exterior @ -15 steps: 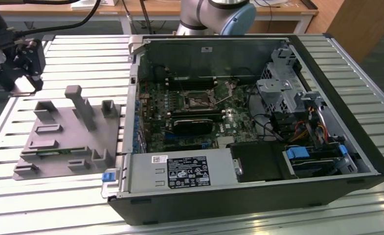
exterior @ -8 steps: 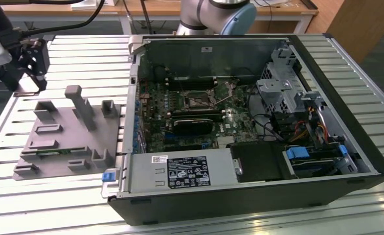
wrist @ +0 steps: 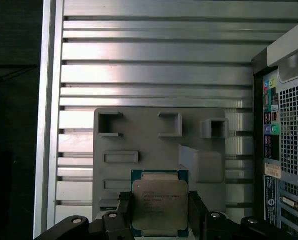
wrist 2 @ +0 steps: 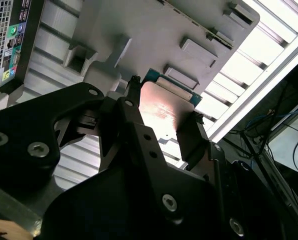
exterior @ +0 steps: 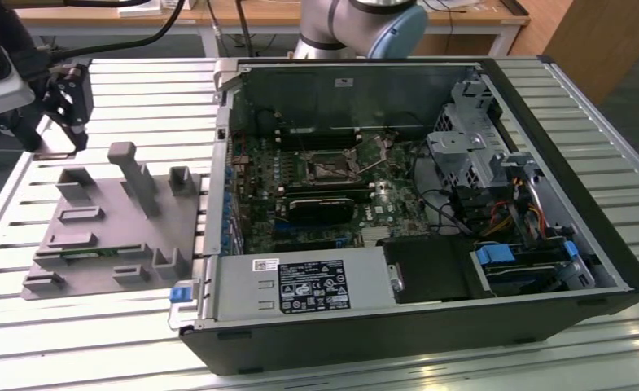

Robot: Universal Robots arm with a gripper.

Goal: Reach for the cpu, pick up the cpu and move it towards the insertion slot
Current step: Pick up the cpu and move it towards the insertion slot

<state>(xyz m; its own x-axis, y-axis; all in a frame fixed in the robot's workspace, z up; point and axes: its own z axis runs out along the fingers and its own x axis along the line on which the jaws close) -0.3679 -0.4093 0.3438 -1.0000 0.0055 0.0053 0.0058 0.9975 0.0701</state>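
Holding the cpu (wrist: 160,205), gripper (wrist: 160,219) fingers (wrist: 197,210) against both edges

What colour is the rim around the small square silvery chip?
Teal-green rim on the small square silvery cpu; clearest in the first wrist view.

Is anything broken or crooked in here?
Nothing stands out. The small flat silvery square chip sits straight between the black hand's fingers. The grey plastic tray with upright posts lies flat. The black computer case lies open on its side, but that looks deliberate, with nothing spilled.
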